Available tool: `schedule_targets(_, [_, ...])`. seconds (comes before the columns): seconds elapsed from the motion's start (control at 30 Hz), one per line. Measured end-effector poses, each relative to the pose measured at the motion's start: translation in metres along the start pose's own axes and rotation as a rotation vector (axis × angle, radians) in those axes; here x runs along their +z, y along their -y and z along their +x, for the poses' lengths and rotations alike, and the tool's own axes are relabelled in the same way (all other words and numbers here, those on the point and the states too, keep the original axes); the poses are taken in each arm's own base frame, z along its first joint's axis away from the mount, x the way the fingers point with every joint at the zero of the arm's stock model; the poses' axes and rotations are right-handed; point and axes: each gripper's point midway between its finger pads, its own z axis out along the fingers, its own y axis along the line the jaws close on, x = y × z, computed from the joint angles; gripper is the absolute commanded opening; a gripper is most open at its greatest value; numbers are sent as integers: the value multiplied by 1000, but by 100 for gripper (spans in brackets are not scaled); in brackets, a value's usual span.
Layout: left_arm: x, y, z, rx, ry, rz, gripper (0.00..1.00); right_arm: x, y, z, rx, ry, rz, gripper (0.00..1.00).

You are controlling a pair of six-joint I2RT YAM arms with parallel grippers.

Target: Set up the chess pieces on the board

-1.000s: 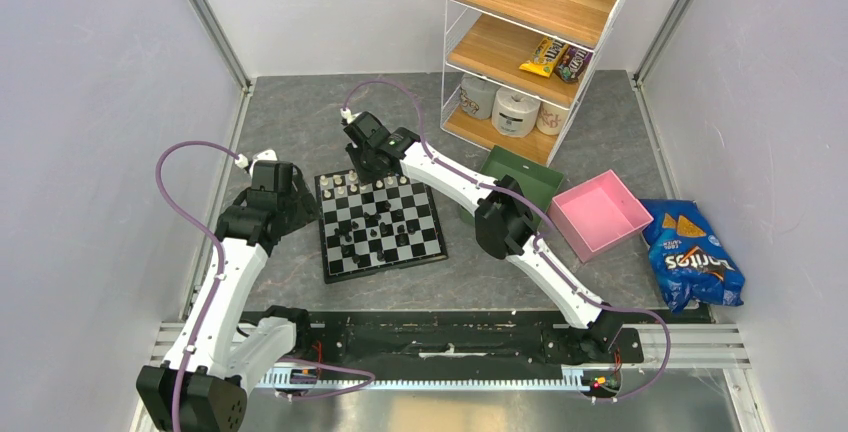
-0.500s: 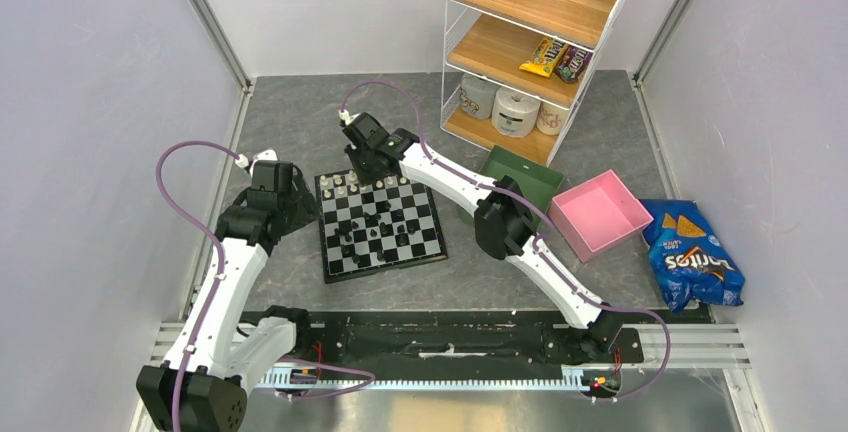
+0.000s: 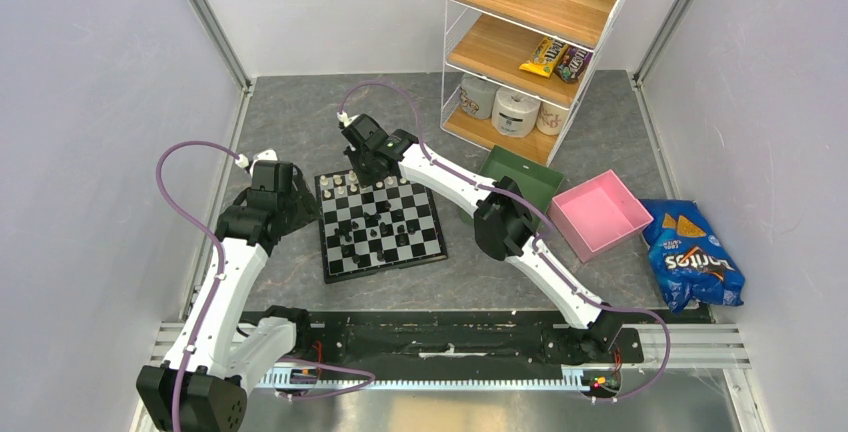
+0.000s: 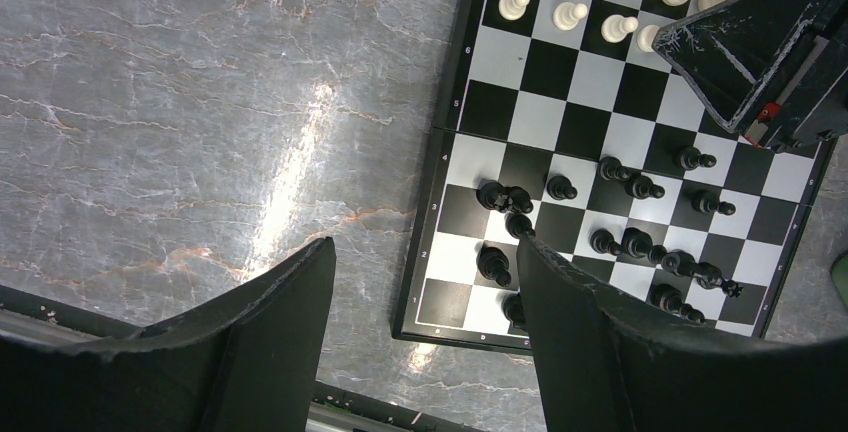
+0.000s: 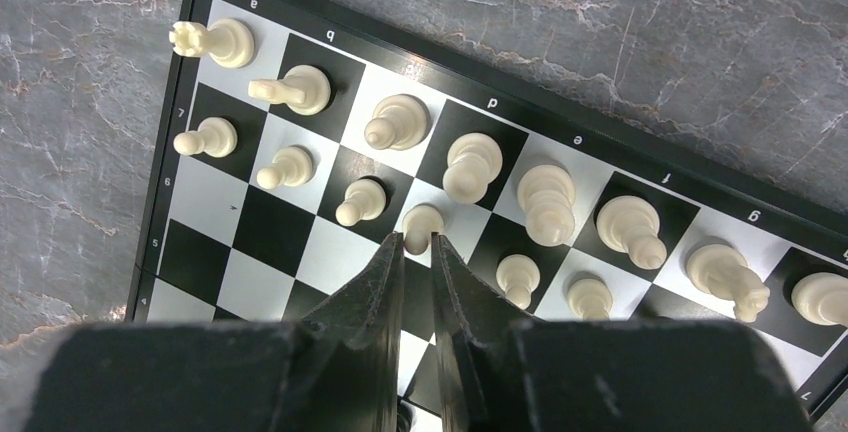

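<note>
The board (image 3: 387,261) lies on the grey table between the arms. Cream-white chess pieces (image 5: 545,202) stand in two rows along its far edge; black chess pieces (image 4: 640,244) are scattered over its near half. My right gripper (image 5: 417,242) is low over the white pawn row, its narrow fingers shut on a white pawn (image 5: 421,222) that sits on a white square; in the top view the gripper (image 3: 358,165) is at the board's far edge, somewhat left of its middle. My left gripper (image 4: 425,247) is open and empty, held just left of the board's left edge.
A wire shelf (image 3: 530,42) with wooden boards stands at the back right, with paper rolls (image 3: 515,112) and candy on it. A green tray (image 3: 525,177), a pink tray (image 3: 598,214) and a blue chip bag (image 3: 692,254) lie right of the board.
The right gripper has shifted slightly left along the board's far edge. The left arm has not moved.
</note>
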Motion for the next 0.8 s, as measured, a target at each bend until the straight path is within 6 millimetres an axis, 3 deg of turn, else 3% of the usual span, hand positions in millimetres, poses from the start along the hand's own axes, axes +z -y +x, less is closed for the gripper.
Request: schedule_targets(0.8, [2,0,1,2,-6,-3,74,-1,0,1,-50,-1,5,19])
